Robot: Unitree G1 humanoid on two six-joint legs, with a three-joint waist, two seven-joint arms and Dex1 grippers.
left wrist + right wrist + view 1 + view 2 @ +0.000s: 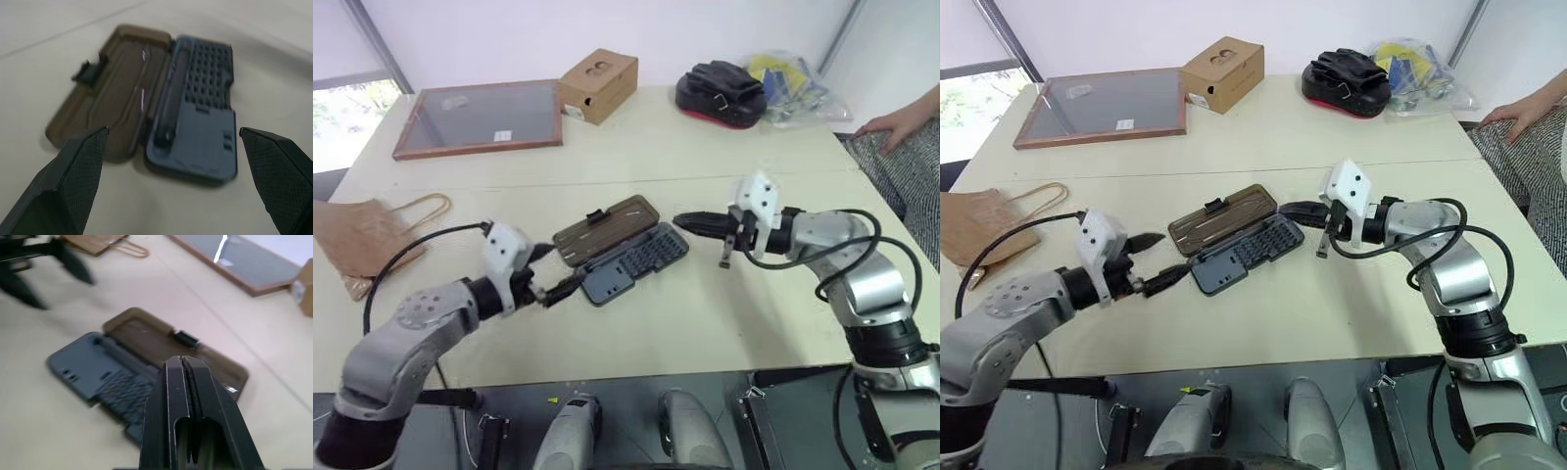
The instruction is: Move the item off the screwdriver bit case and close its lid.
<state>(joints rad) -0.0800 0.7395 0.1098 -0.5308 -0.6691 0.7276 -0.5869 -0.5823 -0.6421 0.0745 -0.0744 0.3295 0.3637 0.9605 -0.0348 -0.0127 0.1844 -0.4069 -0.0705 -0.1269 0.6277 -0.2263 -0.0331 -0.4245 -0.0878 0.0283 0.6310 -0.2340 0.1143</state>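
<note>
The case (622, 250) lies open near the middle of the bench (705, 323), its grey base (634, 262) toward the front edge and the lid (605, 227) folded flat on the bench toward the rear, inner face up, hinged along the base's long side. The black latch (595, 214) sits on the lid's free rear edge. The bag (357, 240) lies flat at the left edge of the bench, well apart from the case, its loop handles (423, 211) pointing toward the middle. The left gripper (548, 274) is released: its two fingers (73, 181) are spread wide, hovering just beside the case's left end and pointing at it, holding nothing. The right gripper (690, 223) is clenched on nothing, its fingers (188, 411) pressed together and pointing leftward at the case's right end, well above it; the tips do not touch the case. In the rear left corner lies a framed pane (480, 117) with a cardboard box (597, 85) just beside its right end. Toward the rear right sit a black and red pouch (722, 95) and, touching it, a clear plastic bag (798, 88) with yellow and blue contents. A person's hand (901, 122) rests at the right edge of the bench.
</note>
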